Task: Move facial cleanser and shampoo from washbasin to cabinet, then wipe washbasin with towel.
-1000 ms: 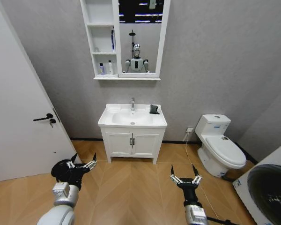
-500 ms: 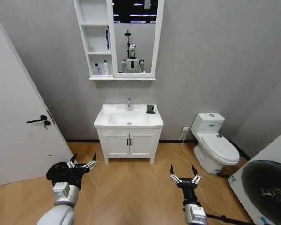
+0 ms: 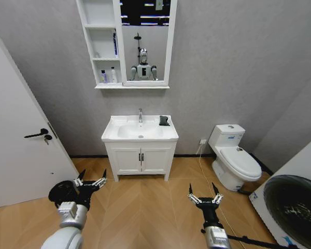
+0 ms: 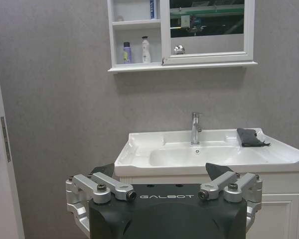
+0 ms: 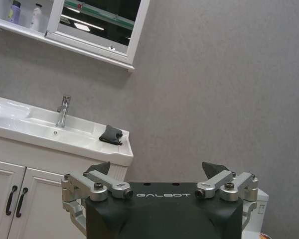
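The white washbasin [image 3: 125, 135] stands against the far wall, well ahead of both grippers. The dark towel [image 3: 164, 121] lies on its back right corner, also seen as towel [image 4: 250, 137] and towel [image 5: 111, 134]. Above hangs the cabinet [image 3: 96, 46]; a purple bottle [image 3: 103, 77] and a white bottle [image 3: 113, 75] stand in its lowest compartment. I cannot tell which is the facial cleanser and which the shampoo. My left gripper [image 3: 91, 181] and right gripper [image 3: 202, 194] are held level, higher than the washbasin top, both open and holding nothing. The left gripper [image 4: 162, 172] and right gripper [image 5: 156, 169] face the washbasin.
A white door [image 3: 15, 166] with a dark handle [image 3: 36, 134] is on the left. A toilet [image 3: 233, 158] stands right of the two-door vanity [image 3: 140, 158], and a washing machine [image 3: 293, 207] sits at the near right. Open wooden floor [image 3: 145, 207] lies ahead.
The whole head view has shifted, so the camera has moved: washbasin and cabinet now sit further left in it and the door handle lower left. Both grippers keep their open pose.
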Tool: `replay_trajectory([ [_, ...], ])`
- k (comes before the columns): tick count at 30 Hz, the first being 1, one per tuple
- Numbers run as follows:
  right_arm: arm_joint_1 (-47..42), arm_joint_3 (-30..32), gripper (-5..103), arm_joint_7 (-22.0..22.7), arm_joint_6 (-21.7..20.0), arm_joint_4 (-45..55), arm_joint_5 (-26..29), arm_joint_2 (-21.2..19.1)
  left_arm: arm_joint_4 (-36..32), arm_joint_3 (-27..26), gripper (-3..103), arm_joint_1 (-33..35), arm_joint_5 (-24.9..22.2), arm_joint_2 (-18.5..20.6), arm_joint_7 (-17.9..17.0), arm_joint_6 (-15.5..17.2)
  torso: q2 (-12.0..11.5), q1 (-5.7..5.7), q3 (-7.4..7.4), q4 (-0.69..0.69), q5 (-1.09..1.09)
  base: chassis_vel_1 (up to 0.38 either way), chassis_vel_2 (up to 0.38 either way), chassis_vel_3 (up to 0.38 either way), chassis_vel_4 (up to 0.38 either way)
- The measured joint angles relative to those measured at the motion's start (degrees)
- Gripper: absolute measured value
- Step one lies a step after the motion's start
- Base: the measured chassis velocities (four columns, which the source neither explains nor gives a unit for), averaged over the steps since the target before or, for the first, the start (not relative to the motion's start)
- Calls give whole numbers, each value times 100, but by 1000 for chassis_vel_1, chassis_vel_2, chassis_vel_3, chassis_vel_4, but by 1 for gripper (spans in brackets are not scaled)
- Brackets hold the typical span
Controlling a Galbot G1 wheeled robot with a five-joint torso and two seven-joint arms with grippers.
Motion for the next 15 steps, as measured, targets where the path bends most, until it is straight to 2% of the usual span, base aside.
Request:
replay_trajectory([
  [15,-1,0,100,2,-7,6,-2,0,0,0,100,0,0,0,0,0,0,0,0,0,0,0,0,0,0],
])
